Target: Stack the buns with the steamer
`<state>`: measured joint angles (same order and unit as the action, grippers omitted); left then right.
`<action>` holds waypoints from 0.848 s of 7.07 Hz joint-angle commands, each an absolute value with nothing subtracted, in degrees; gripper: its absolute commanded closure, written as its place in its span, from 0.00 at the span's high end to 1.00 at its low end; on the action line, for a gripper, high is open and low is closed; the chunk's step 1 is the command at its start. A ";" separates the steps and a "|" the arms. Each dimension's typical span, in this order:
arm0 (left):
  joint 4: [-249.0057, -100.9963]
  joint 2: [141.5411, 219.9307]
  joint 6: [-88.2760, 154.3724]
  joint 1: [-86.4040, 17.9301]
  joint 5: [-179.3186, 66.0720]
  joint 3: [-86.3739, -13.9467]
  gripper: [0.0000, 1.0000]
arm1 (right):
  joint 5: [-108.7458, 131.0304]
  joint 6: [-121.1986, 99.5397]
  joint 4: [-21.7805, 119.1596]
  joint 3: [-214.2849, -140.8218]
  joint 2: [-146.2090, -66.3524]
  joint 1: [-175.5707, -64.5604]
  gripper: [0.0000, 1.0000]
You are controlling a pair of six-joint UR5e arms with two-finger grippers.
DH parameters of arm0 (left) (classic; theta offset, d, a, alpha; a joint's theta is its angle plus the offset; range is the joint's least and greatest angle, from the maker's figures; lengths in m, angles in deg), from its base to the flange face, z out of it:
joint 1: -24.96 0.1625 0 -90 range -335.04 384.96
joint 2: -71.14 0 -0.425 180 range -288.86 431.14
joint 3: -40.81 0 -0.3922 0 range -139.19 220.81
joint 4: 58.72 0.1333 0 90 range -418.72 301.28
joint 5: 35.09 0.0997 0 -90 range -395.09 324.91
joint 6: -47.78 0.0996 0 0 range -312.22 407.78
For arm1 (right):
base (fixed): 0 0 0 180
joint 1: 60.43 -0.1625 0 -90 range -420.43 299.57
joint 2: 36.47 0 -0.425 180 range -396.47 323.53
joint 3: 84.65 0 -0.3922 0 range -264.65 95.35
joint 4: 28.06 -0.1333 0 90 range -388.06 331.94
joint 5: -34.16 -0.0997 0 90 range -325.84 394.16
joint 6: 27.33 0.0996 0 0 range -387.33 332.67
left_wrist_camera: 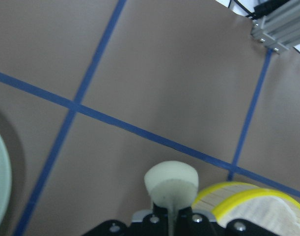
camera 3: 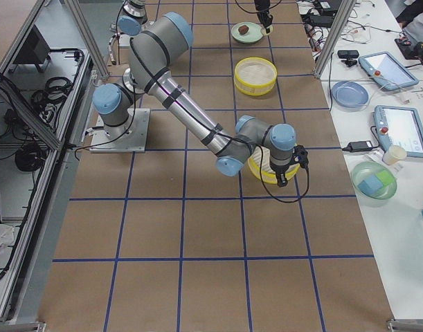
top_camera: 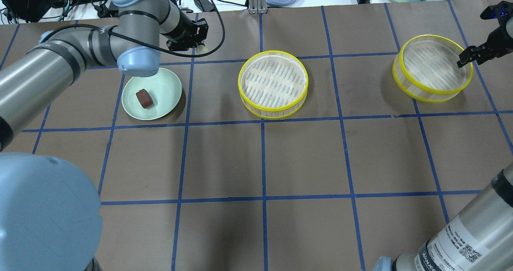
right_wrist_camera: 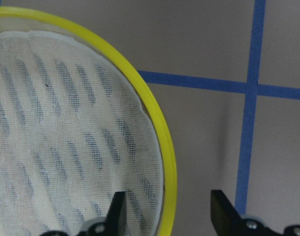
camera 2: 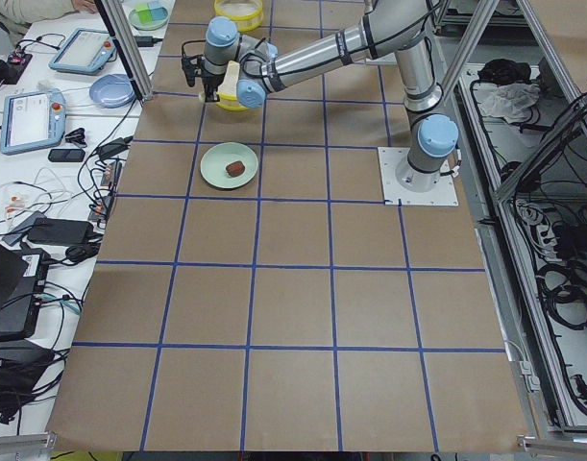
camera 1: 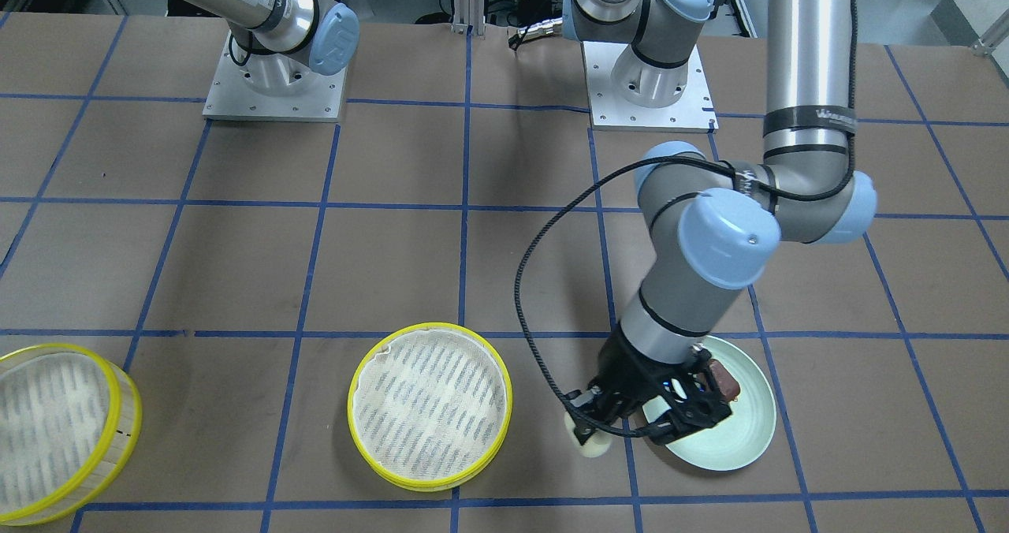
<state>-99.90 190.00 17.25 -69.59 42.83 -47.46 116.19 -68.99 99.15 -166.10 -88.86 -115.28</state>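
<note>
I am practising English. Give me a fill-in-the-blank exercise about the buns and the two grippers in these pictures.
The bun in the left gripper is ____ in colour. The dark brown bun lies on a plate of pale ____ colour. The right gripper has its fingers ____, astride the rim of a steamer tier.
Missing words: cream-white; green; open.
</note>
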 commanded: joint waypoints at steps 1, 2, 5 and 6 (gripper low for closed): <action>-96.00 192.15 12.10 -75.40 42.61 -48.05 0.00 | 116.52 -69.08 99.03 -166.21 -88.86 -115.28 0.58; -95.64 193.47 11.92 -77.24 42.61 -48.05 0.00 | 116.52 -69.08 98.68 -166.30 -88.86 -115.28 0.49; -95.55 195.33 11.92 -79.37 42.61 -49.88 0.46 | 116.69 -69.08 97.80 -166.74 -88.77 -115.28 0.22; -96.07 195.24 12.18 -79.37 42.61 -49.98 0.99 | 116.69 -69.08 97.63 -166.74 -88.86 -115.28 0.06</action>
